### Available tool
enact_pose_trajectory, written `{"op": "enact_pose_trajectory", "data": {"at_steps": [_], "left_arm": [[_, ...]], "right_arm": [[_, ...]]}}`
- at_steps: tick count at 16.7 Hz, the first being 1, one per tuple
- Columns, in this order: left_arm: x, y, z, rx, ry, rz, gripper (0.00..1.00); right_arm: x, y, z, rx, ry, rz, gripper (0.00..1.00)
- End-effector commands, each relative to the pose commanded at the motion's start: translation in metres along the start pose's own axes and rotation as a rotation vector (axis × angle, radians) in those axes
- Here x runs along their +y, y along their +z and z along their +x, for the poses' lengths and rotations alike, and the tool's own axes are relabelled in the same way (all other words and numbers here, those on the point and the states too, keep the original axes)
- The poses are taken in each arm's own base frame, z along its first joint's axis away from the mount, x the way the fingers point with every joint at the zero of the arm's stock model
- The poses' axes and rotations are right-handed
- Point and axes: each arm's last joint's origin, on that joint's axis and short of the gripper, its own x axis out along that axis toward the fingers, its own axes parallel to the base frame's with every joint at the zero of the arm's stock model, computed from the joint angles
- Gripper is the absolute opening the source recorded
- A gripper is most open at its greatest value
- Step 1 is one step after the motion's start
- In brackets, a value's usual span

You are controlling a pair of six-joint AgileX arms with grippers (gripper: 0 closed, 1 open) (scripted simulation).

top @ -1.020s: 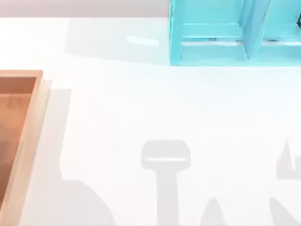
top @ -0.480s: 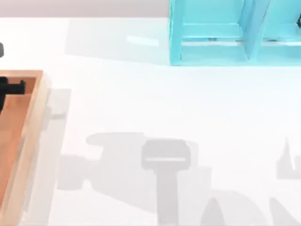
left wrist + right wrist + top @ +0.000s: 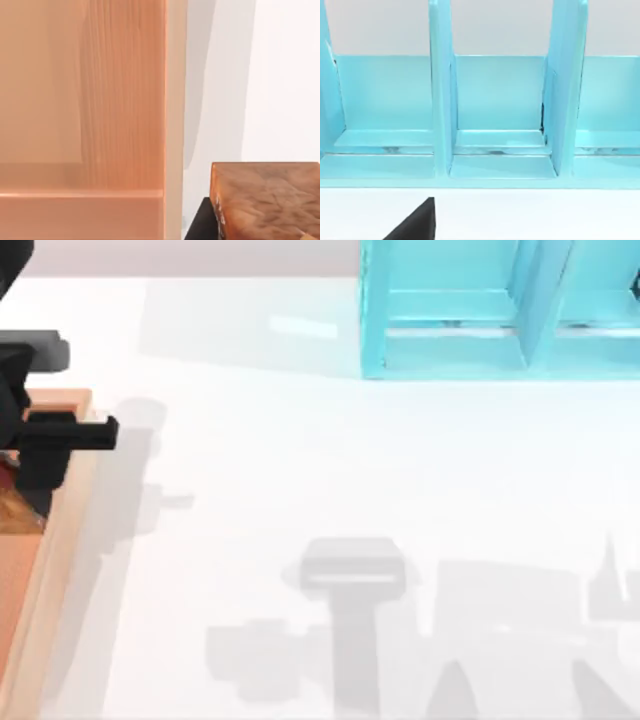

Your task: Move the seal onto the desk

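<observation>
mottled tan-orange seal (image 3: 267, 200) block clamped in left jaws above wooden tray (image 3: 62, 530) rim

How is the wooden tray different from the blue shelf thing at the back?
The wooden tray is light orange-brown wood; the shelf unit is turquoise. The tray lies flat at the desk's left edge, a low rim around a shallow floor; the shelf unit stands at the back right, split by upright dividers into open compartments. The left gripper is over the tray's rim; nothing hangs over the shelf unit. Both rest on the white desk.
</observation>
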Motion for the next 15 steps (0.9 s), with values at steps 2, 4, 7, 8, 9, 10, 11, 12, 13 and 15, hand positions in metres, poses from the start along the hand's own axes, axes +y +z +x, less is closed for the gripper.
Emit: {"op": "enact_pose_trajectory", "data": {"at_steps": [2,4,7,8,9,10,11,12,13,15], "left_arm": [[0.000,0.000,0.000,0.000,0.000,0.000,0.00],[0.001,0.000,0.000,-0.002,-0.001,-0.002,0.00],[-0.010,0.009,0.000,-0.010,-0.003,-0.001,0.00],[-0.020,0.016,0.001,-0.016,-0.005,-0.003,0.00],[-0.033,0.026,0.004,-0.020,-0.006,-0.005,0.00],[-0.049,0.036,0.008,-0.021,-0.007,-0.007,0.00],[-0.068,0.047,0.016,-0.018,-0.007,-0.009,0.00],[-0.090,0.057,0.026,-0.012,-0.006,-0.010,0.00],[-0.113,0.066,0.037,-0.006,-0.003,-0.010,0.00],[-0.163,0.075,0.064,0.005,0.002,-0.005,0.00]], "right_arm": [[0.000,0.000,0.000,0.000,0.000,0.000,1.00],[0.000,0.000,0.000,0.000,0.000,0.000,1.00],[0.000,0.000,0.000,0.000,0.000,0.000,1.00],[0.000,0.000,0.000,0.000,0.000,0.000,1.00],[0.000,0.000,0.000,0.000,0.000,0.000,1.00],[0.000,0.000,0.000,0.000,0.000,0.000,1.00],[0.000,0.000,0.000,0.000,0.000,0.000,1.00],[0.000,0.000,0.000,0.000,0.000,0.000,1.00],[0.000,0.000,0.000,0.000,0.000,0.000,1.00],[0.000,0.000,0.000,0.000,0.000,0.000,1.00]]}}
